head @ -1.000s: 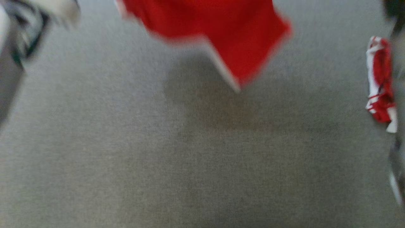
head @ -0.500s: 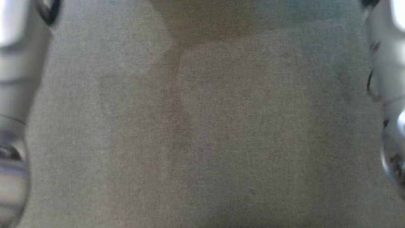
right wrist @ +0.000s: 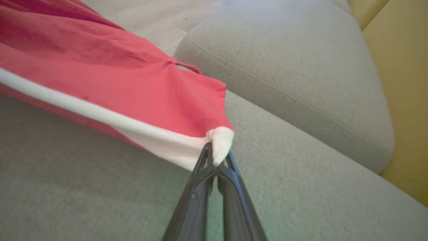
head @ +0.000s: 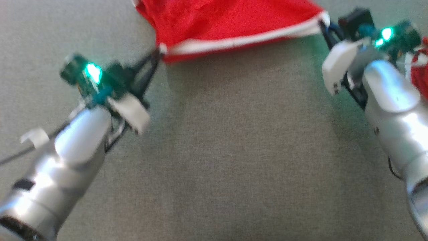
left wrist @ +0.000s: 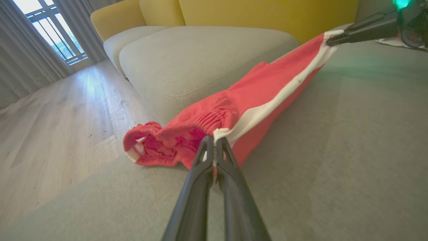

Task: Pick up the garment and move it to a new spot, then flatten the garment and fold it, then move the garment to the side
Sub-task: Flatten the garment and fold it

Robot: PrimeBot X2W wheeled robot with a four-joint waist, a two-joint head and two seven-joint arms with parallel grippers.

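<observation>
1. Forearms (head: 67,157): half a second earlier they were only blurred pale shapes at the left and right edges of the head view. The whole picture shifted, so the camera moved.
2. The left gripper (head: 156,57) sat upper left in the head view, fingers pressed together on the end of the white stripe (head: 234,42) beside the gathered waistband.
3. The right gripper (head: 326,28), upper right, pinched the stripe's other end.
4. The garment (head: 227,20) was at top centre, with the striped edge pulled straight between the claws just above the seat cushion (head: 234,150). A second earlier a corner dangled loose.
5. My read: the carry was nearly done, with lay-down and flattening next.
6. A red-and-white bundle (head: 421,70) lay at the far right edge.
</observation>
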